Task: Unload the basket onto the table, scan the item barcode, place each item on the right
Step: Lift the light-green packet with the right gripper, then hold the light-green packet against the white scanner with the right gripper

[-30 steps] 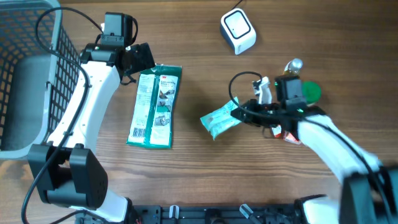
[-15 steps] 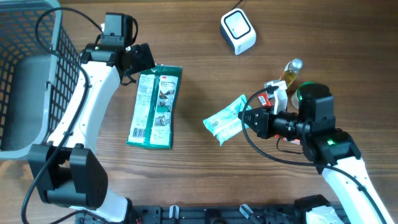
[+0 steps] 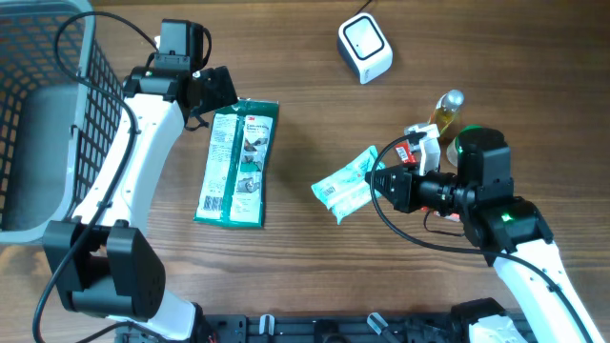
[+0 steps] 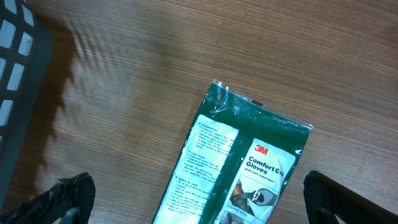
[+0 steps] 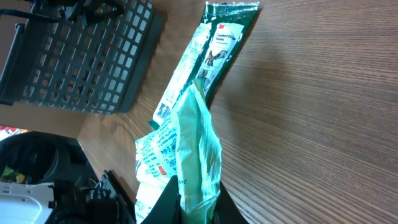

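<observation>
Pale green packet [image 3: 345, 186] is pinched at its right end by the closed right jaws, near the middle of the tabletop [image 3: 305, 276]. The left jaws are spread wide open over the dark green glove pack [image 3: 238, 162] on the left, with nothing held. For a good scan, the packet should be carried to the white scanner [image 3: 364, 46] at the far side, turned until its barcode is faced to the window, and held flat and steady so no lines are bent.
</observation>
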{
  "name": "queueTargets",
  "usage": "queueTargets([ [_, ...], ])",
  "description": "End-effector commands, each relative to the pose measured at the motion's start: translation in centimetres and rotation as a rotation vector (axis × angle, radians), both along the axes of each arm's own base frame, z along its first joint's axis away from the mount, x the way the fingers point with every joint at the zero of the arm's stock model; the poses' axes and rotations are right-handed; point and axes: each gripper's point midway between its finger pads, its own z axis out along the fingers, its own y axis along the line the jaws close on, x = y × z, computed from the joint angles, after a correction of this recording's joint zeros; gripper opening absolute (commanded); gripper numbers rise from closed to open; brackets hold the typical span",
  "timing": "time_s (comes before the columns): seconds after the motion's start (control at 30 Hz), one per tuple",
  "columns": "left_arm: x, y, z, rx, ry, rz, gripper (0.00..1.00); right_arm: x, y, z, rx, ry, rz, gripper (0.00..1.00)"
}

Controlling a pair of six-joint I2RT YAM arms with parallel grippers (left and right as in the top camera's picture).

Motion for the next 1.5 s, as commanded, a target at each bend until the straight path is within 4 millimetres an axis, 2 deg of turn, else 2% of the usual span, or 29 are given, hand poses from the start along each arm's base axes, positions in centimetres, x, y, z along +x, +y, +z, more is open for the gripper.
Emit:
queueTargets([
  [0.0,0.1,0.3,-0.1,0.009,0.000,0.013,1.00,-0.3,0.3,0.3,0.020,-0.010,0.034,0.04],
  [0.07,0.1,0.3,-0.1,0.009,0.000,0.013,1.00,-0.3,0.3,0.4,0.021,-0.011,0.034,0.08],
  [0.23,0.1,0.3,-0.1,0.009,0.000,0.013,1.00,-0.3,0.3,0.3,0.021,-0.010,0.034,0.04],
  [0.7,0.1,0.3,-0.1,0.010,0.000,0.013,1.00,-0.1,0.4,0.5,0.040,0.014,0.011,0.04],
  [0.77,0.1,0.3,-0.1,0.009,0.000,0.013,1.00,0.4,0.6,1.8,0.078,0.010,-0.002,0.04],
  [0.9,0.1,0.3,-0.1,0.010,0.000,0.013,1.00,1.4,1.2,8.1,0.099,-0.061,0.035,0.04],
  [0.97,0.1,0.3,-0.1,0.009,0.000,0.013,1.00,2.6,0.6,10.8,0.015,-0.062,0.011,0.04],
  [1.1,0.1,0.3,-0.1,0.009,0.000,0.013,1.00,5.8,-0.7,14.1,-0.185,-0.078,-0.064,0.04],
  [1.17,0.1,0.3,-0.1,0.009,0.000,0.013,1.00,7.8,-0.6,15.4,-0.277,-0.107,-0.086,0.04],
  [1.33,0.1,0.3,-0.1,0.010,0.000,0.013,1.00,13.5,0.8,14.9,-0.471,-0.229,-0.190,0.04],
  [1.47,0.1,0.3,-0.1,0.010,0.000,0.013,1.00,18.5,1.5,12.9,-0.806,-0.419,-0.324,0.04],
])
